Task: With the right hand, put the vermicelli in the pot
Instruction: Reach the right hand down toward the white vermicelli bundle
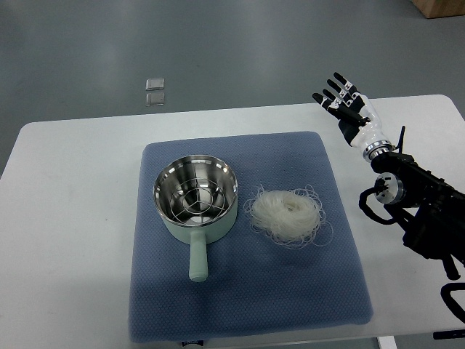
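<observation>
A mint-green pot [196,203] with a shiny steel inside and a wire rack stands on the blue mat [240,305], its handle pointing toward the front edge. Just right of the pot lies a white nest of vermicelli [288,214] on the mat. My right hand [341,102] hovers at the far right of the table, well behind and to the right of the vermicelli, with its fingers [336,85] spread and holding nothing. The black right arm comes in from the lower right. No left arm shows.
The white table [65,218] carries the mat in its middle. On the grey floor beyond the table's far edge lie two small clear squares [155,91]. A brown box corner [441,7] shows at the top right.
</observation>
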